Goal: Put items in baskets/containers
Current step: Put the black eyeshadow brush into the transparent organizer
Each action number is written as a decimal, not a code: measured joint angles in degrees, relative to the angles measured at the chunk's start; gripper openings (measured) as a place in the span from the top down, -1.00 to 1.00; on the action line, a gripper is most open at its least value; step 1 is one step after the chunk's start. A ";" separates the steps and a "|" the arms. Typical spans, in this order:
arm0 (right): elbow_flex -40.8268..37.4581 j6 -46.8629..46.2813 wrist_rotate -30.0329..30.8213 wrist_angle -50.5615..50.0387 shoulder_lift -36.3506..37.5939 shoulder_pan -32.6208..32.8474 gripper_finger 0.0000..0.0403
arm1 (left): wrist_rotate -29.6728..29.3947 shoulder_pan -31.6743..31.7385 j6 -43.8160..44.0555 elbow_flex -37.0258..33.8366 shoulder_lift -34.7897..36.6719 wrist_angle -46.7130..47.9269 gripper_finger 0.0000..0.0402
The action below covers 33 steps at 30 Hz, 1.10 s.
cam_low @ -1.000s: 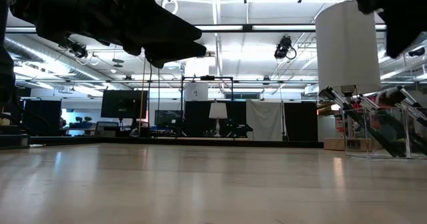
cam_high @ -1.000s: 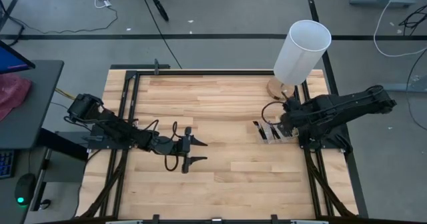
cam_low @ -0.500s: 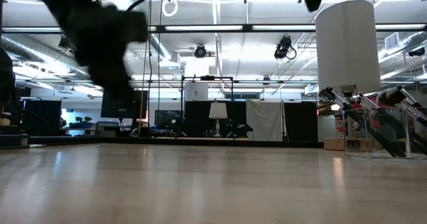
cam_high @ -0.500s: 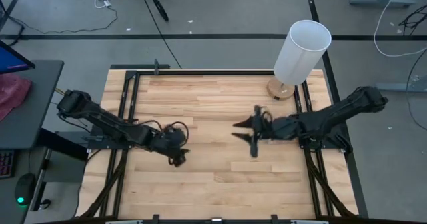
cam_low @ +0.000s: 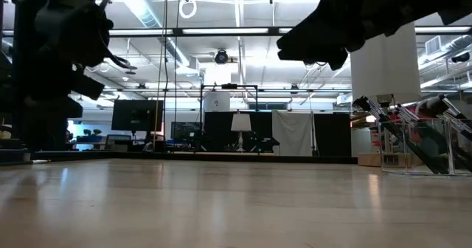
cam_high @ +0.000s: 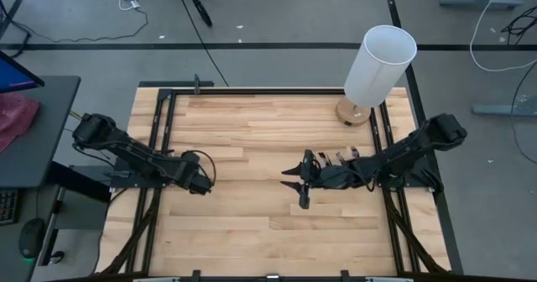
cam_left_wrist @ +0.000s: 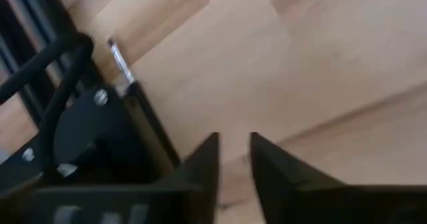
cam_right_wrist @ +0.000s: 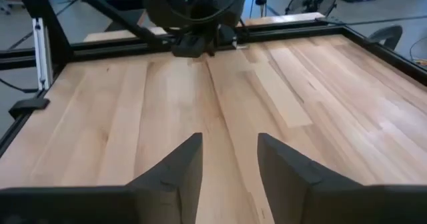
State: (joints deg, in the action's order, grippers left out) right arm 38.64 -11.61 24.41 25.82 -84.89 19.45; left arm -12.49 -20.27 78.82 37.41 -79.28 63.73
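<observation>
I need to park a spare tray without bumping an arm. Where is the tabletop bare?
The near half of the wooden table is bare, and so is the far-left stretch behind the left hand. The middle is taken by the right hand. The right edge is crowded: clear holder with brushes and tall white cylinder.

Two black arms with wedge-shaped fingers

Both arms were matte black and jointed, with thin black cables looping along them. The left gripper [cam_left_wrist: 233,161] had two tapered dark fingers and a silver screw in its black mount. The right gripper [cam_right_wrist: 229,161] bore two broad, wedge-shaped dark fingers.
</observation>
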 joint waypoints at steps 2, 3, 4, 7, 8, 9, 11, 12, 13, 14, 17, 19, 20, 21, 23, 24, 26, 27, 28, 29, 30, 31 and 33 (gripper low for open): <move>0.00 0.16 -0.01 0.32 -0.18 0.32 0.29 | -0.67 0.87 -0.03 -0.33 -0.40 -0.26 0.83; 0.00 0.32 -0.01 0.41 -0.19 0.49 0.29 | -1.45 1.21 -0.34 -0.25 -0.89 -0.25 0.91; 0.00 0.75 -0.01 0.80 -0.19 0.64 0.30 | -2.27 1.59 -0.41 -0.27 -1.63 -0.23 0.94; -0.03 2.59 0.01 2.10 -0.19 1.06 0.30 | -1.76 3.28 -1.88 -0.28 -3.70 -0.23 0.97; -0.03 3.05 0.01 2.18 -0.19 1.13 0.30 | -0.84 3.98 -3.14 -0.28 -4.91 -0.26 0.98; -0.03 3.38 0.01 2.28 -0.19 1.19 0.30 | -0.14 4.71 -4.59 -0.34 -5.96 -0.33 0.98; -0.03 3.73 0.01 2.45 -0.19 1.19 0.30 | 0.31 6.71 -7.67 -0.26 -8.28 -0.10 0.99; -0.03 3.75 0.03 2.47 -0.19 1.19 0.30 | 0.34 7.87 -9.37 -0.30 -9.41 -0.05 0.99; -0.03 3.85 0.05 2.47 -0.19 1.19 0.30 | 0.18 9.19 -10.87 -0.27 -10.35 0.25 0.99; -0.03 3.97 0.05 2.47 -0.19 1.19 0.30 | -0.17 10.68 -12.52 -0.15 -11.37 1.19 0.99; -0.03 3.99 0.08 2.47 -0.19 1.33 0.30 | -1.76 16.13 -16.88 -0.35 -13.84 6.58 0.99; -0.03 4.11 0.10 2.29 -0.19 1.39 0.30 | -3.53 19.98 -19.85 -0.29 -14.82 7.61 0.99; -0.03 4.16 0.08 2.25 -0.19 1.43 0.30 | -4.29 21.86 -21.63 -0.26 -15.20 7.78 0.99; -0.03 4.17 0.08 2.17 -0.19 1.43 0.30 | -5.00 23.62 -23.46 -0.23 -15.23 7.56 0.99; -0.03 4.17 0.08 1.99 -0.19 1.41 0.30 | -6.98 26.89 -27.02 -0.25 -15.22 5.90 0.99; -0.03 4.17 0.07 1.91 -0.19 1.43 0.30 | -8.17 28.31 -28.86 -0.30 -15.24 4.41 0.99; -0.03 4.02 0.05 1.73 -0.19 1.49 0.30 | -10.63 30.64 -31.71 -0.30 -15.24 2.02 0.99; -0.03 3.95 0.06 1.63 -0.19 1.57 0.30 | -12.36 31.50 -32.57 -0.30 -15.24 1.39 1.00; -0.03 3.95 0.06 1.56 -0.19 1.65 0.30 | -13.85 32.34 -32.99 -0.30 -15.24 1.04 1.00; -0.03 3.95 0.08 1.48 -0.19 1.84 0.30 | -14.84 33.13 -33.06 -0.30 -15.24 0.87 1.00; -0.03 3.94 0.07 1.41 -0.19 2.06 0.30 | -15.22 34.00 -33.13 -0.30 -15.24 0.89 1.00; -0.03 3.93 0.05 1.32 -0.19 2.29 0.30 | -15.36 34.80 -33.49 -0.30 -15.24 0.93 1.00; -0.03 3.99 0.05 1.16 -0.19 2.78 0.30 | -15.12 36.06 -34.35 -0.30 -15.24 0.86 1.00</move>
State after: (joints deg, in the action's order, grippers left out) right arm 38.61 -7.62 24.47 26.98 -85.08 22.23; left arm -27.61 15.79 44.48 37.10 -94.52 64.59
